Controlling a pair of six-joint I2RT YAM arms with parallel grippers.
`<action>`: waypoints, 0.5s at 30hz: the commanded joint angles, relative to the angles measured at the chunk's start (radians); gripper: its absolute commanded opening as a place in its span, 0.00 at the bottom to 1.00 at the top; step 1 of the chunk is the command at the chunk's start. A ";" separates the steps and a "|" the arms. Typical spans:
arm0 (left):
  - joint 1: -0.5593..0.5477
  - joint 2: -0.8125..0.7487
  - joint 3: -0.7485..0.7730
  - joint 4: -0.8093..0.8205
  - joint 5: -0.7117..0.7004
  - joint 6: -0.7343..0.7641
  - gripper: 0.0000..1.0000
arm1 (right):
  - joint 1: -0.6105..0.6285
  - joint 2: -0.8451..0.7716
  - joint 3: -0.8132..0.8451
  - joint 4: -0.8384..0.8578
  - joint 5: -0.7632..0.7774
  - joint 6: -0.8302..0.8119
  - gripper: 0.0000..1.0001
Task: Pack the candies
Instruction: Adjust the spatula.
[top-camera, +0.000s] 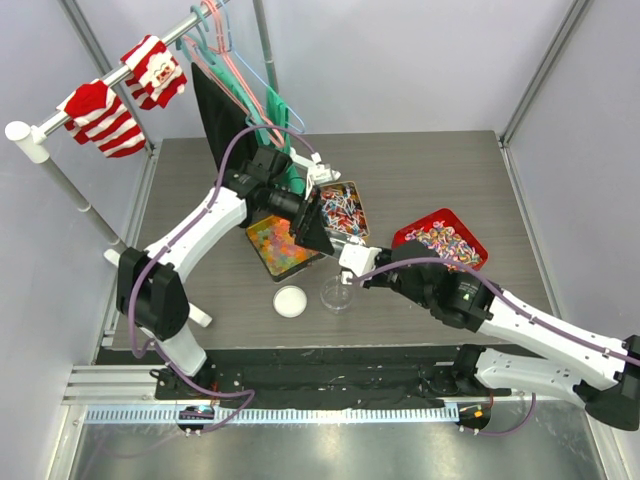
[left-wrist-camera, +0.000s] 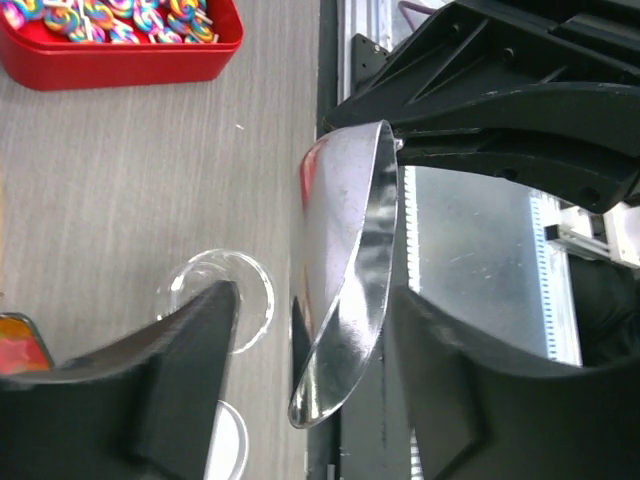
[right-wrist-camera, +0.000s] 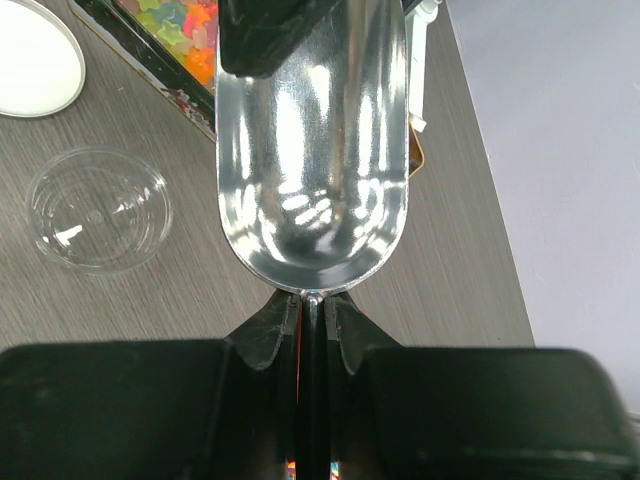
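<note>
Nearest the overhead camera ran a metal rail (top-camera: 300, 412) at the near edge, with both arm bases bolted just behind it. Beyond lay a grey wood-grain bench (top-camera: 440, 170) enclosed by pale walls. A garment rack (top-camera: 30, 128) with hangers and red-and-white striped socks (top-camera: 100, 115) stood at the far left.

Mid-bench sat an open tin of gummy candies (top-camera: 278, 243). A second tin of wrapped candies (top-camera: 342, 207) lay just beyond it. To the right was a red tray (top-camera: 402, 236) of swirl-patterned candies (top-camera: 445, 242). On the near side of the tins stood a clear cup (top-camera: 337, 293), with a white lid (top-camera: 290, 300) to its left.

The overhead view barely showed the silver scoop (right-wrist-camera: 312, 150) between the two arms; the wrist views showed it plainly. In the right wrist view, the right jaws were pressed tight on the scoop's thin handle, with its bowl pointing away from them. In the left wrist view, the left jaws stood spread on either side of the scoop. There was a clear gap on one side, and whether the other finger touched the scoop could not be told.
</note>
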 joint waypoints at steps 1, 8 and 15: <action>0.050 -0.013 0.027 0.038 -0.048 -0.040 0.80 | -0.001 0.002 0.019 0.076 0.038 -0.009 0.01; 0.200 -0.050 0.008 0.063 -0.235 -0.062 0.92 | -0.001 0.007 -0.006 0.081 0.066 -0.018 0.01; 0.239 -0.141 -0.147 0.149 -0.651 -0.051 0.96 | -0.003 0.077 0.019 0.080 0.104 -0.038 0.01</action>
